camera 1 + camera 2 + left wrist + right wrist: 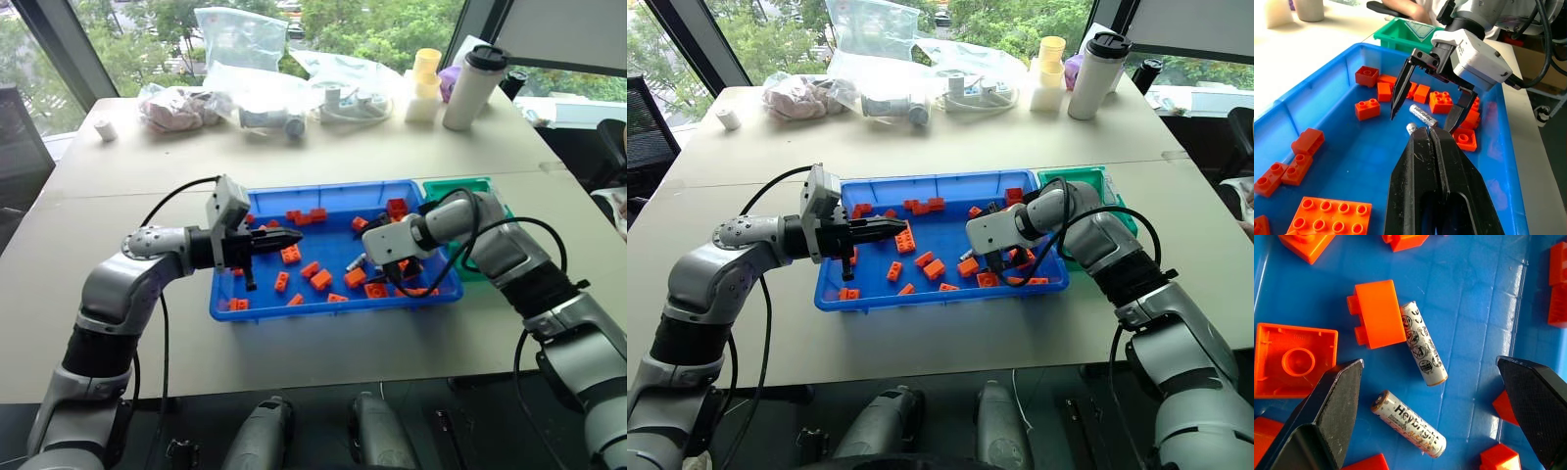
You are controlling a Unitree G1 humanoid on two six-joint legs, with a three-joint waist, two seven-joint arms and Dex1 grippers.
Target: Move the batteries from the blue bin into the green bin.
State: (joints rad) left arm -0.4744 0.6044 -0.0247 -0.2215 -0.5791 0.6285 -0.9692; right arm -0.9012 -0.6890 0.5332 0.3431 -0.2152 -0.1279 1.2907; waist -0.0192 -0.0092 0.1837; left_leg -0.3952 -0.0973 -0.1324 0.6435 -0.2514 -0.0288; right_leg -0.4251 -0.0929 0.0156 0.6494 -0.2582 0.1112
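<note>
Head stereo pair: high, facing forward-down over blue bin (257, 305). 2 wrist cameras: close inside bin, sharing 2 batteries (1421, 350) on floor.

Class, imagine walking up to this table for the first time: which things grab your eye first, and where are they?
The bright blue bin at the middle of the table, strewn with orange bricks, stands out first. Over its right part the right pincer hangs wide open above two silver batteries lying on the bin's floor. The left pincer, shut, reaches in from the left, and the small green bin sits against the blue bin's far right corner.
</note>
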